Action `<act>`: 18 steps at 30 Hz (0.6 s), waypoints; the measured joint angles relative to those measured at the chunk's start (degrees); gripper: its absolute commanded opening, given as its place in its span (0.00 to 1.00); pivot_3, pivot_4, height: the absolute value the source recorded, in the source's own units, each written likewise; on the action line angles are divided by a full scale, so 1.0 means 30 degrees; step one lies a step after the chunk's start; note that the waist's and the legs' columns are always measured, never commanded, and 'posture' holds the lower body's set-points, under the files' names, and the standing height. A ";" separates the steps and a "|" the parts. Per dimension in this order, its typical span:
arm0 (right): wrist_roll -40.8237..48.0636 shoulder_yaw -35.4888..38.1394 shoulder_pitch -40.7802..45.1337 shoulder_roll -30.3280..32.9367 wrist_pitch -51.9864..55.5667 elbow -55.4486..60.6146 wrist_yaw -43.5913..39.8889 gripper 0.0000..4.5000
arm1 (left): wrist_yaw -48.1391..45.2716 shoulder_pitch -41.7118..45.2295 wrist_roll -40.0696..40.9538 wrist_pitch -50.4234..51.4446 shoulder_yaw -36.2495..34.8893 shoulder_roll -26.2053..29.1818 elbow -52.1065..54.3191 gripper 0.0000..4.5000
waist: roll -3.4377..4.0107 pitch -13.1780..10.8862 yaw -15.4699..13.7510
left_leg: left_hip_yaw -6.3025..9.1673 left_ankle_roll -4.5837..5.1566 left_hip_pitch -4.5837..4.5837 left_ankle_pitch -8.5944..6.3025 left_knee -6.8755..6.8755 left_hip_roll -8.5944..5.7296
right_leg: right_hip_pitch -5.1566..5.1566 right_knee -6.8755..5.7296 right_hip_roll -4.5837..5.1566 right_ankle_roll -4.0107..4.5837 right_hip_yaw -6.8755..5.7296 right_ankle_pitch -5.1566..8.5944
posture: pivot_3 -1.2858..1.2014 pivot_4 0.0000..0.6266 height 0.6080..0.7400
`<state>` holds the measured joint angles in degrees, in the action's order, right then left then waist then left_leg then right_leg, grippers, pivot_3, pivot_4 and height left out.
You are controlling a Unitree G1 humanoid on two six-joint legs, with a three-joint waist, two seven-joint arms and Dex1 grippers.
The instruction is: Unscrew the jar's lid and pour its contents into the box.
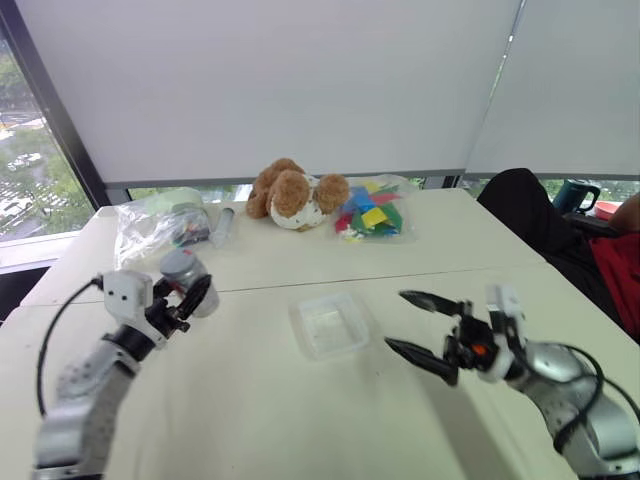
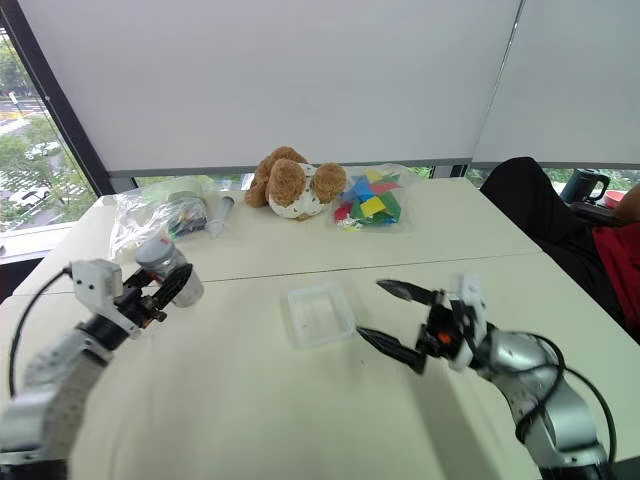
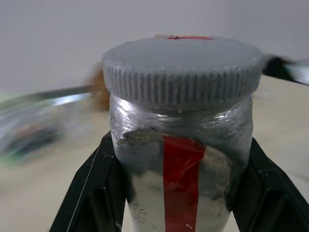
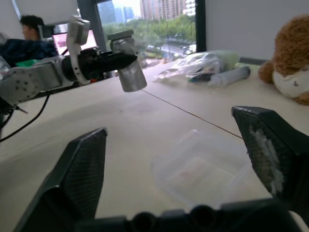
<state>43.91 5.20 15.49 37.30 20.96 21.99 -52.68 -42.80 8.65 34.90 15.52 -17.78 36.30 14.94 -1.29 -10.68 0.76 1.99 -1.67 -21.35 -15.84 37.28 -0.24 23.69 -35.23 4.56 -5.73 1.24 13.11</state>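
My left gripper [image 1: 196,294] is shut on the jar [image 1: 184,271], a grey-silver jar with a red stripe [image 3: 181,186], held slightly tilted above the table's left side. The grey ribbed lid [image 3: 182,67] sits on top of it. Black fingers [image 3: 91,193] press both sides of the jar body. The contents are hidden inside. The box [image 1: 305,340], a shallow clear tray, lies on the table between my arms. To its right my right gripper [image 1: 396,320] hangs open and pointing left, with nothing between its fingers, a little above the table.
At the back of the table sit a brown plush dog [image 1: 295,195], a bag of coloured blocks [image 1: 372,212], a clear plastic bag [image 1: 155,222] and a slim tube [image 1: 225,226]. A mug [image 1: 575,195] and a person in red [image 1: 620,265] with a dark-trousered leg are at the right.
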 measured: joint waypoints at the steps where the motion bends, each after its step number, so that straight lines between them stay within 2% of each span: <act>1: 0.0590 -0.0298 0.0840 -0.0014 0.0879 0.0507 0.0311 1.00 | -0.1107 0.0065 0.0273 0.0268 0.0379 0.0690 0.0170 0.47 | 0.0027 0.0007 -0.0004 | 0.0000 0.0000 -0.0001 0.0000 -0.0002 -0.0003 | -0.0002 0.0011 0.0000 0.0001 -0.0001 0.0000 | 0.52 0.24 1.00; 3: 0.1575 -0.1454 0.3351 -0.0176 0.3113 0.1138 0.1116 1.00 | -0.3111 0.0325 0.0788 0.1067 0.1347 0.1445 0.0339 0.47 | 0.0059 -0.0003 -0.0057 | 0.0005 0.0003 -0.0014 0.0001 -0.0002 -0.0005 | -0.0003 0.0022 0.0007 -0.0001 -0.0003 0.0001 | 0.52 0.24 1.00; 9: 0.1301 -0.4249 0.8601 -0.2442 0.6828 0.0669 0.3582 1.00 | -0.4886 0.2338 0.0992 0.1737 0.3849 0.0824 0.0410 0.47 | 0.0032 -0.0014 -0.0011 | 0.0006 0.0005 -0.0047 0.0001 -0.0006 -0.0041 | 0.0026 0.0024 0.0006 -0.0018 -0.0009 -0.0009 | 0.52 0.24 1.00; 18: -0.0133 -0.5726 1.0428 -0.4234 0.8540 -0.0879 0.4510 1.00 | -0.5603 0.2284 -0.0018 0.0774 0.5492 -0.0410 0.0389 0.47 | 0.0034 -0.0015 0.0023 | 0.0000 0.0009 -0.0069 0.0001 -0.0028 -0.0039 | 0.0101 -0.0035 -0.0002 -0.0069 -0.0007 -0.0039 | 0.52 0.24 1.00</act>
<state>43.51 -11.97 46.78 24.60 46.58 19.35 -39.16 -59.61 15.51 34.84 17.84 -1.30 35.07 16.11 -1.19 -10.72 0.83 1.99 -1.64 -21.56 -15.84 37.19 -0.36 24.00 -35.34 4.55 -5.94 1.22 12.99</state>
